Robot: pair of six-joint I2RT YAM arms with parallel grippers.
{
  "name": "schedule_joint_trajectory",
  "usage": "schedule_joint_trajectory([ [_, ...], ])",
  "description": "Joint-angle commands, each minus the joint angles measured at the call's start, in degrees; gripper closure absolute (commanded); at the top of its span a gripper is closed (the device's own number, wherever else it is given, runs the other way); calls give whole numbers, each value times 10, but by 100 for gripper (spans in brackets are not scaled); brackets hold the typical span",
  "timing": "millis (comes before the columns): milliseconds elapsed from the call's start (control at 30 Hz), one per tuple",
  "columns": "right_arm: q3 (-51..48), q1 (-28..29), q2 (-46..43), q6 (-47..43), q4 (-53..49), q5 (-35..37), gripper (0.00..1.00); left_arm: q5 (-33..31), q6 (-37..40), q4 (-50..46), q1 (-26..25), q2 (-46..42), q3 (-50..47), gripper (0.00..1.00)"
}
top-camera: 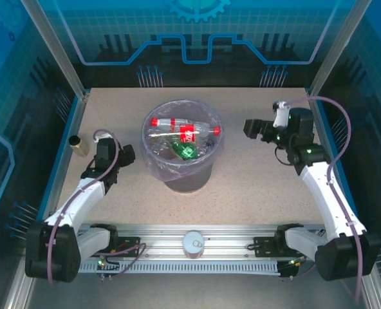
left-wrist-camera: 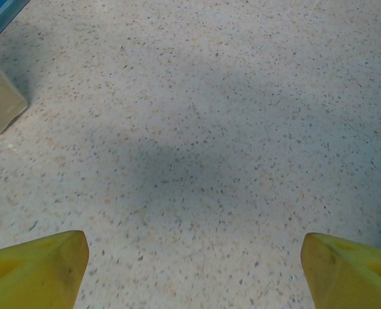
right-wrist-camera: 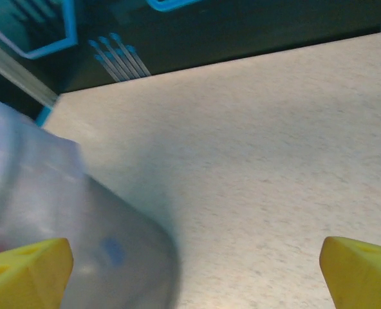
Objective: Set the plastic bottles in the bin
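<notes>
Currently both released, left gripper (top-camera: 125, 154) and right gripper (top-camera: 250, 127) are hovering at the bin's (top-camera: 187, 180) nine and three o'clock; perhaps four plastic bottles (top-camera: 177, 122) are lying inside.

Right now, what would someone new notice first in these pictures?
Mid-table, the round grey bin with its pale-purple bag liner holds a heap of clear plastic bottles, red caps and labels plus one green. Either side of it, the left hand and right hand are open and empty. A round silver tin can sits on the near rail, and a small amber jar stands far left.
</notes>
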Motion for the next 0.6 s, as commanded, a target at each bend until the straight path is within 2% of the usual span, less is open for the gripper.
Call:
schedule_joint_trajectory([
  [0, -94, -11, -3, -85, 80, 76, 0, 5, 33, 108, 5, 34, -21, 13],
  [133, -187, -16, 23, -137, 187, 172, 0, 10, 63, 192, 5, 92, -32, 12],
  [233, -235, -16, 58, -159, 257, 216, 0, 7, 80, 259, 5, 131, -44, 11],
  [400, -302, -13, 111, -162, 419, 265, 0, 29, 96, 315, 5, 168, -36, 11],
  [567, -300, -11, 145, -187, 487, 268, 0, 24, 130, 355, 5, 211, -15, 9],
])
